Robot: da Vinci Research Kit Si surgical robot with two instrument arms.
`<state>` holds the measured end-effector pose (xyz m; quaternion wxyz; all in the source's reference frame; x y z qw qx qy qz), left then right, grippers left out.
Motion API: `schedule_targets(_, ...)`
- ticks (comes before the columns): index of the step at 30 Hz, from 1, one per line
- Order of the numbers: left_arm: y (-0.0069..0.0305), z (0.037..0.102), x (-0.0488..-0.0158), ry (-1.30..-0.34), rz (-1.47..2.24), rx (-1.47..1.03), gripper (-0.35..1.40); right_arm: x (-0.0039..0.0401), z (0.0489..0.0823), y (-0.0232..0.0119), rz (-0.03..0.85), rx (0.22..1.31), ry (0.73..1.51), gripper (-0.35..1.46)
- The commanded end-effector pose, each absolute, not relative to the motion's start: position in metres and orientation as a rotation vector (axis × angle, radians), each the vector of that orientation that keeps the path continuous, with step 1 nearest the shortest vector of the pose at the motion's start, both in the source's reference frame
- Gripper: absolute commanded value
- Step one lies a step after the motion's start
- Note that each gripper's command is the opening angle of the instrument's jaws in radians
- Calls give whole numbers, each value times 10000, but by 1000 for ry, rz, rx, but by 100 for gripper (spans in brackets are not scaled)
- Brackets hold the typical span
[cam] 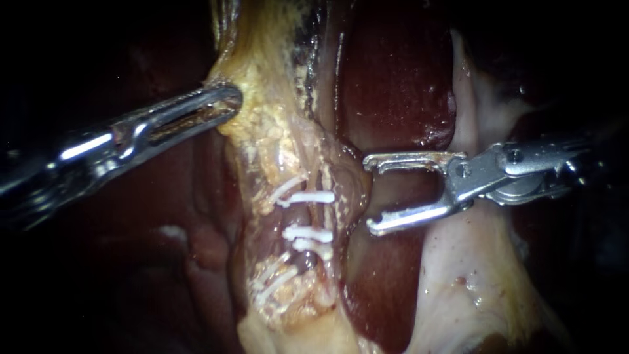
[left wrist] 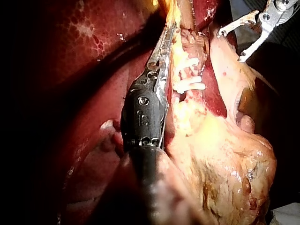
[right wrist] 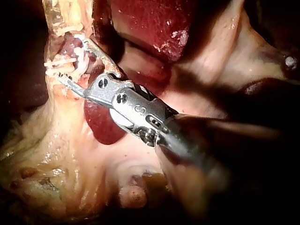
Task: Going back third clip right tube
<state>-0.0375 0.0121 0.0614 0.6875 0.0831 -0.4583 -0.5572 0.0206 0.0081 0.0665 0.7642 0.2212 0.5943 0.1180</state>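
— What is the right instrument [cam: 368,195] meant to do here?

— Back away from the right tube [cam: 304,215], I'd say. Its jaws are spread wide with nothing in them, no clip and no tissue. The tips sit just beside the tube's outer edge, and I can't see them touching it.

— And the tube itself?

— It's in the middle of the pale strip, with white clips [cam: 308,196] across it. I count three on that side, one higher and two close together below. There are more on the neighbouring tube.

— How would you do the retreat well?

— Pull straight back along the shaft, over the pale tissue on the right. I'd keep the jaws apart until both tips are clear of the clip ends. If they closed early or swung sideways, a tip could catch a clip and drag it along the tube. It should go slowly and level, without dipping into the tissue.

— What about the left instrument [cam: 219,108]?

— Its jaws are together, pinching the edge of the fat [cam: 262,131] above the clips, as far as I can judge. That seems to hold the strip taut, so it should stay put while the other one leaves.
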Motion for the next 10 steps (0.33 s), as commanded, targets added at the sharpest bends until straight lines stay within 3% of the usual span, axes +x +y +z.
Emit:
schedule_targets(1,121,614,-374,-1025,-1248,185,-35,206,666,81,257,481,1292,60)
schedule_targets(10,121,613,-372,-1025,-1248,186,-35,206,665,81,257,481,1292,60)
